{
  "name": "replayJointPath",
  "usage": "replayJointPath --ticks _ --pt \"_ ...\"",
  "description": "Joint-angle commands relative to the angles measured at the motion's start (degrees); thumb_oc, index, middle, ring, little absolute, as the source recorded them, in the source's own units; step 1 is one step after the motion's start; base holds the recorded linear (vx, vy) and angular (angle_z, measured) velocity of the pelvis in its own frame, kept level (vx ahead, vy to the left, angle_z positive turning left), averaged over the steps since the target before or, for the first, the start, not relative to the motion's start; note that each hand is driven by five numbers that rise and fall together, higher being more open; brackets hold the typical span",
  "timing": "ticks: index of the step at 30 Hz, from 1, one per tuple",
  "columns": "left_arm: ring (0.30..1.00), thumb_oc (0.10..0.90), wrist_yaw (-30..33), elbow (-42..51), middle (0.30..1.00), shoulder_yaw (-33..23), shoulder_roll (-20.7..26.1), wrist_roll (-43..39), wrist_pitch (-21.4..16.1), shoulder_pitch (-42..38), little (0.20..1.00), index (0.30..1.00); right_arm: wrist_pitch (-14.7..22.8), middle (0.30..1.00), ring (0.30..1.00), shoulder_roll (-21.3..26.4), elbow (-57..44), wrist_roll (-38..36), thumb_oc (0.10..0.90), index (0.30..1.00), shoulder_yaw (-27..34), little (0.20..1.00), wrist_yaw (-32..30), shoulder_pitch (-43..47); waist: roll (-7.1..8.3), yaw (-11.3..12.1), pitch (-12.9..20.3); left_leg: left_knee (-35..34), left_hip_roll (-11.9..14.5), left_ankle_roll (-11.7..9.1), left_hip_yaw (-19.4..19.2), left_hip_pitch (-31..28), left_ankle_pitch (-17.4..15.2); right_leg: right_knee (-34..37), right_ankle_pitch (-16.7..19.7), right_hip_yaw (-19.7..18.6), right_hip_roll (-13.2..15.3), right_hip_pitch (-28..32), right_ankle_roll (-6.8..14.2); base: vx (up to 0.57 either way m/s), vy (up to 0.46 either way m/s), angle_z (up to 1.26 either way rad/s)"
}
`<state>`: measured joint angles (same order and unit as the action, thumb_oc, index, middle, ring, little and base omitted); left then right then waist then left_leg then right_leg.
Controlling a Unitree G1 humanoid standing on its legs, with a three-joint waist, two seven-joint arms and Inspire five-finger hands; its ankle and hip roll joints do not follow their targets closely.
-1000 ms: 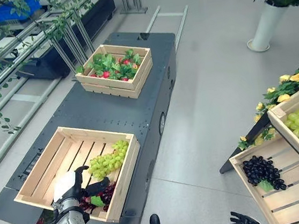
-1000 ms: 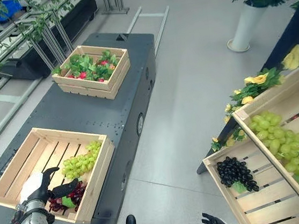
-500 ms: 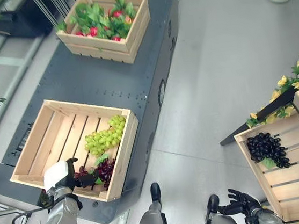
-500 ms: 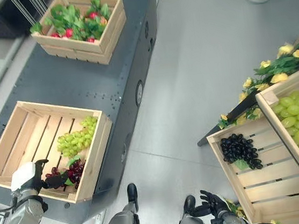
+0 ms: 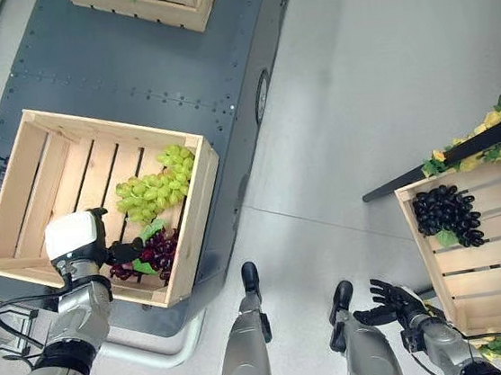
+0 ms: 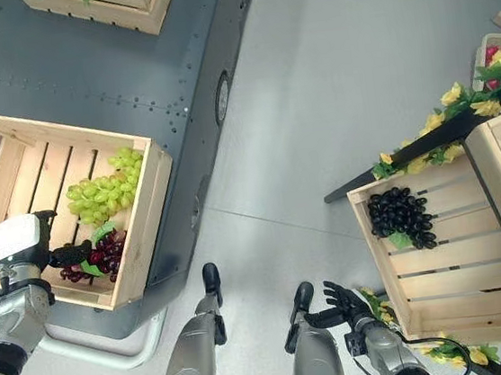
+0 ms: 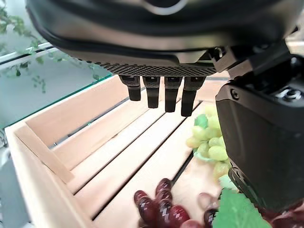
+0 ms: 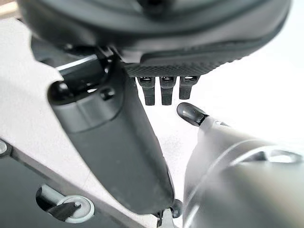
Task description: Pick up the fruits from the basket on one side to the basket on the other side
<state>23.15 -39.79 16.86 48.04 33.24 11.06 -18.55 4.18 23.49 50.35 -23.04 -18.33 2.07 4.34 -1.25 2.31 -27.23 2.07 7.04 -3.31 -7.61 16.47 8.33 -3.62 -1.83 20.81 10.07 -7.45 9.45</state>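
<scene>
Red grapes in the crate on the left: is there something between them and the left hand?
Nothing visible. The left hand is open inside the wooden crate, right at the red grapes. The green grapes lie farther back.

The left hand (image 5: 104,252) reaches forward from a bent arm with straight, relaxed fingers. The right hand (image 5: 392,301) hangs low, its fingers spread.
</scene>
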Motion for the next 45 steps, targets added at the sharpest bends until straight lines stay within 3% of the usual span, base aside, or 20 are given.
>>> replayJointPath --ticks 1,4,6,15,32,40,45 --pt "0.900 0.800 0.59 -2.41 0.900 -2.95 7.09 4.56 2.52 -2.72 0.900 0.900 1.56 0.900 0.900 3.11 -2.47 -2.17 0.800 0.900 -0.40 0.900 0.95 -2.14 1.97 -0.02 0.85 9.76 -1.28 -1.17 -2.76 2.84 -7.20 -10.59 -2.91 -2.16 0.07 -7.11 -3.92 -0.02 -0.025 0.03" --pt "0.900 0.800 1.25 -2.01 0.900 -3.58 8.04 4.88 1.99 -2.38 0.900 0.900 1.60 0.900 0.900 2.88 -2.25 -2.05 0.800 0.900 -0.25 0.900 0.86 -2.14 2.18 0.29 0.77 9.71 -1.15 -1.22 -2.84 2.80 -7.17 -10.26 -3.03 -1.86 -0.11 -6.60 -3.97 0.00 0.000 0.00" --pt "0.900 0.800 0.85 -1.75 0.900 -4.15 8.72 3.84 -0.71 -1.85 0.900 0.900 1.54 0.900 0.900 2.98 -2.13 -2.35 0.800 0.900 0.02 0.900 0.96 -2.16 2.23 0.43 0.69 9.68 -1.03 -1.40 -2.88 2.75 -7.07 -9.90 -2.95 -1.65 -0.15 -6.24 -3.96 0.00 -0.008 0.02" --pt "0.900 0.800 -9.90 7.81 0.900 -9.14 14.87 -0.86 -6.26 4.20 0.900 0.900 1.18 0.900 0.900 3.25 -3.33 -1.85 0.800 0.900 2.08 0.900 1.66 -3.06 1.59 1.94 0.36 9.86 -1.27 -1.49 -2.67 2.77 -7.34 -8.00 -2.74 -0.26 0.09 -4.15 -3.88 0.00 0.000 0.00" --pt "0.900 0.800 -14.90 10.45 0.900 -9.48 19.62 0.37 -12.50 3.70 0.900 0.900 1.33 0.900 0.900 2.39 -4.00 -2.36 0.800 0.900 3.04 0.900 2.11 -4.66 1.87 2.50 1.62 8.46 -2.11 -1.10 -3.61 1.13 -7.82 -4.69 -1.17 0.57 0.36 -1.77 -2.64 0.01 -0.001 0.02" --pt "0.900 0.800 -13.25 11.27 0.900 -4.02 20.65 6.50 -11.73 -1.30 0.900 0.900 1.73 0.900 0.900 2.26 -3.60 -2.96 0.800 0.900 2.12 0.900 2.78 -3.99 2.99 1.96 1.51 8.50 -1.65 -1.11 -4.39 1.35 -8.02 -4.66 -1.11 0.67 -0.07 -2.12 -2.63 0.01 -0.015 0.03" --pt "0.900 0.800 -16.44 9.93 0.900 1.12 19.77 8.27 -12.15 -5.72 0.900 0.900 1.86 0.900 0.900 2.16 -2.80 -3.34 0.800 0.900 1.22 0.900 2.67 -2.93 3.52 1.65 1.03 9.44 -1.10 -1.35 -4.72 2.10 -8.08 -4.89 -1.05 0.66 -0.43 -2.46 -2.88 0.00 0.000 0.00"
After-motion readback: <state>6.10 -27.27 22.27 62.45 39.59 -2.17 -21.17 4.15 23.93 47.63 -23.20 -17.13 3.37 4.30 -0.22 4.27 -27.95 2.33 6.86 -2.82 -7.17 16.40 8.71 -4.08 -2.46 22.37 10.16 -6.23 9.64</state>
